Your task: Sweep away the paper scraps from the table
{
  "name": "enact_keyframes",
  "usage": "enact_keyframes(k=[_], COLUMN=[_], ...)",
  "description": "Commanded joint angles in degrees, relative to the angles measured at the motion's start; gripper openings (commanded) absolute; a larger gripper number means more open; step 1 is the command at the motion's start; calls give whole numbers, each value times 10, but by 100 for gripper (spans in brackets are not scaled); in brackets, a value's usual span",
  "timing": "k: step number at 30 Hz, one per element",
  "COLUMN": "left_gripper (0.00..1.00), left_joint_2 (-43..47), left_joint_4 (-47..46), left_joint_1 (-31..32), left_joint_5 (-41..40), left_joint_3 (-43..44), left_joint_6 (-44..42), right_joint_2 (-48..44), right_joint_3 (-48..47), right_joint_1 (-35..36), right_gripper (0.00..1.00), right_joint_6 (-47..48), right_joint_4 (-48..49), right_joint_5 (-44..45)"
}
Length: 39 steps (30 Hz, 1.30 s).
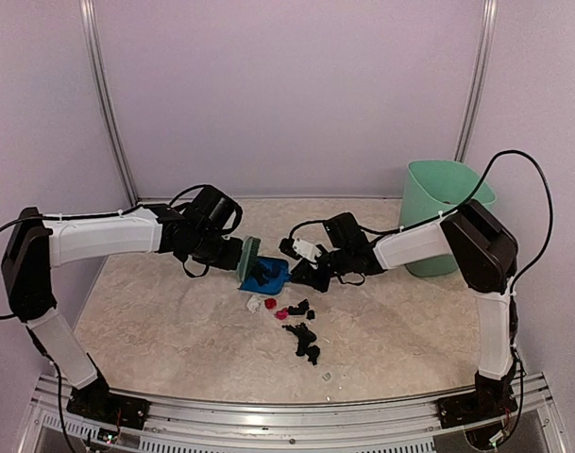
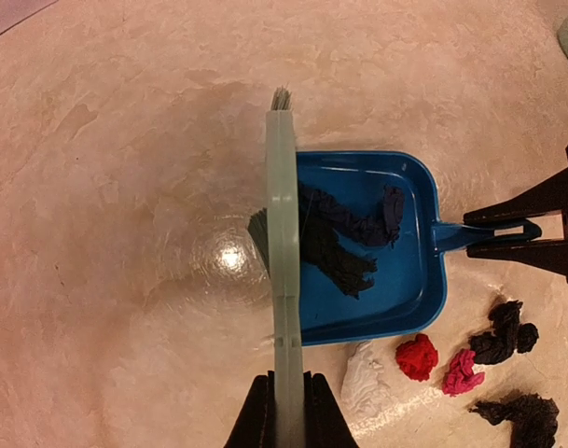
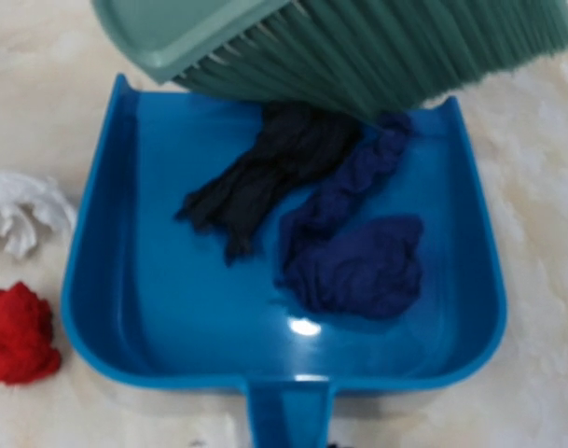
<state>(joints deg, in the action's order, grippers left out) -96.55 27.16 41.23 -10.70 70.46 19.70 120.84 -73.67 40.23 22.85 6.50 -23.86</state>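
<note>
My left gripper (image 1: 223, 251) (image 2: 285, 413) is shut on the handle of the green hand brush (image 1: 248, 260) (image 2: 284, 233), whose bristles (image 3: 377, 56) rest at the open mouth of the blue dustpan (image 1: 276, 268) (image 2: 400, 294) (image 3: 144, 280). My right gripper (image 1: 312, 274) (image 2: 509, 234) is shut on the dustpan's handle. Black and dark blue paper scraps (image 2: 338, 245) (image 3: 358, 266) lie inside the pan. Other paper scraps lie on the table (image 1: 155, 321) beside and in front of the pan: white (image 2: 366, 378), red (image 2: 417, 357), pink (image 2: 462, 373) and black (image 1: 304, 338) (image 2: 505, 331).
A tall mint-green bin (image 1: 443, 212) stands at the back right, behind my right arm. The metal rail (image 1: 287, 415) runs along the near edge. One small pale bit (image 1: 329, 377) lies near the front.
</note>
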Motion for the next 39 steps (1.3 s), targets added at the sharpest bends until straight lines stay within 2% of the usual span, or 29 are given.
enact_keyframes(k=[1, 10, 16, 23, 31, 39], left_gripper=[0, 0, 0, 0, 0, 0], left_joint_2=[30, 146, 221, 270, 296, 300], left_joint_4=[2, 18, -45, -109, -139, -152], left_joint_1=[3, -11, -19, -47, -59, -63], left_joint_5=[27, -69, -118, -126, -131, -119], left_joint_3=[3, -21, -84, -164, -205, -215], left_joint_6=[-1, 22, 34, 42, 42, 39], right_joint_2=[-23, -43, -57, -94, -158, -275], right_joint_3=[31, 73, 99, 121, 139, 173], right_joint_1=[3, -5, -6, -5, -6, -5], right_gripper=[0, 0, 0, 0, 0, 0], right_joint_6=[-11, -30, -61, -115, -183, -247], right_joint_4=[37, 117, 178, 231, 228, 187], right_joint_5=[26, 28, 42, 38, 60, 125])
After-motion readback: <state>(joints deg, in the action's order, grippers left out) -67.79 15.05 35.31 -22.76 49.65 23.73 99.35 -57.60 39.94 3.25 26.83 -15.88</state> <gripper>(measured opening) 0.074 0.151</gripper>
